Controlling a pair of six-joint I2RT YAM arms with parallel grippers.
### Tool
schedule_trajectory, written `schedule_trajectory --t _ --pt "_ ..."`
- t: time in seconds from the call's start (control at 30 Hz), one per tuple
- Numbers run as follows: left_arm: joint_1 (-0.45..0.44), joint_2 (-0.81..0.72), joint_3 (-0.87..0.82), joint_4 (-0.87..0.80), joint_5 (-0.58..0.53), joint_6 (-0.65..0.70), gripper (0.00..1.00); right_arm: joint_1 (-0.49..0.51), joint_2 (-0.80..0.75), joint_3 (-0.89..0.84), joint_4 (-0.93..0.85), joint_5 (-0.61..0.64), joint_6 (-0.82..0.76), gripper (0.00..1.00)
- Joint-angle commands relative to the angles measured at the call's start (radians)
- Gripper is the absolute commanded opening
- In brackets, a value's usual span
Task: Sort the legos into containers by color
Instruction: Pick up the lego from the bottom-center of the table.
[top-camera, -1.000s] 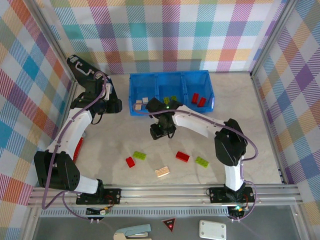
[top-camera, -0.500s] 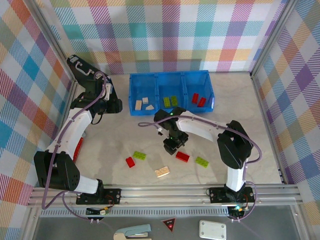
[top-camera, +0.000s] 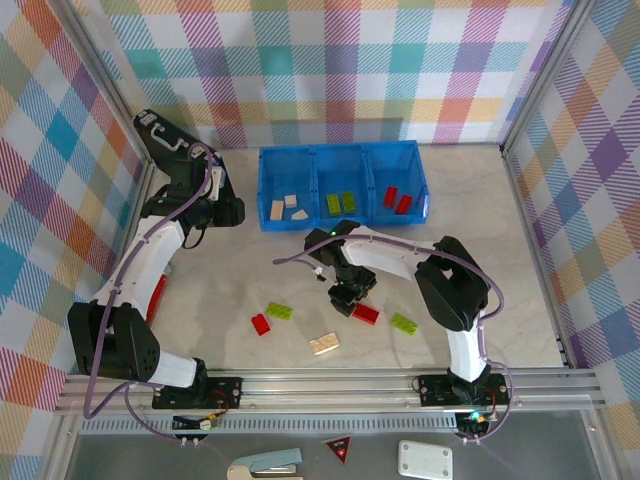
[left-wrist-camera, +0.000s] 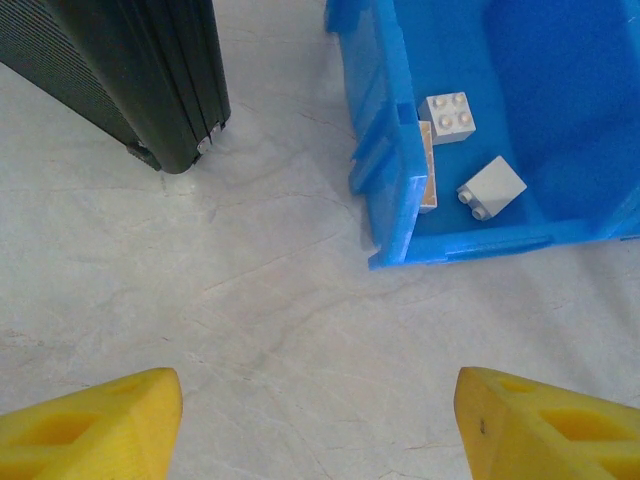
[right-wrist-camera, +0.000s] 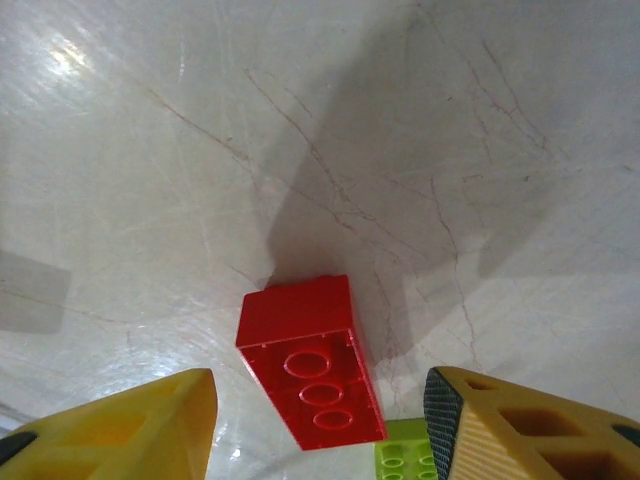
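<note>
The red brick (right-wrist-camera: 310, 365) I'm after lies flat on the table (right-wrist-camera: 200, 150), studs down, well out in front of the blue bin (top-camera: 340, 150). There's a green brick (right-wrist-camera: 405, 455) close by its corner. My guess is it's light, hard and rigid, with glossy sides that could skid, so I'd pinch it low across the two long sides. My right gripper (right-wrist-camera: 318, 390) hangs over it, jaws parted wider than the brick, holding nothing. It's skewed to my fingers, so a wrist twist might help. My left gripper (left-wrist-camera: 320, 400) is spread wide and empty beside the bin. No logos or lettering I can read.
</note>
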Motion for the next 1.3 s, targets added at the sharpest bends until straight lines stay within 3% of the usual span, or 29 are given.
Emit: schedule_trajectory --t 0.0,0.33,0.73,1.27 --pt "0.013 -0.002 -0.009 -0.005 0.006 0.007 0.72 0.008 0.022 -0.030 0.015 0.027 -0.024 0.59" --pt "0.013 0.006 -0.009 -0.006 0.006 0.010 0.72 0.011 0.047 -0.062 0.048 0.009 -0.026 0.55" --pt "0.013 0.011 -0.008 -0.007 0.003 0.010 0.72 0.011 0.043 -0.059 0.029 -0.007 -0.017 0.42" --pt "0.014 0.011 -0.008 -0.007 0.000 0.012 0.72 0.011 0.035 -0.069 -0.001 0.005 0.005 0.38"
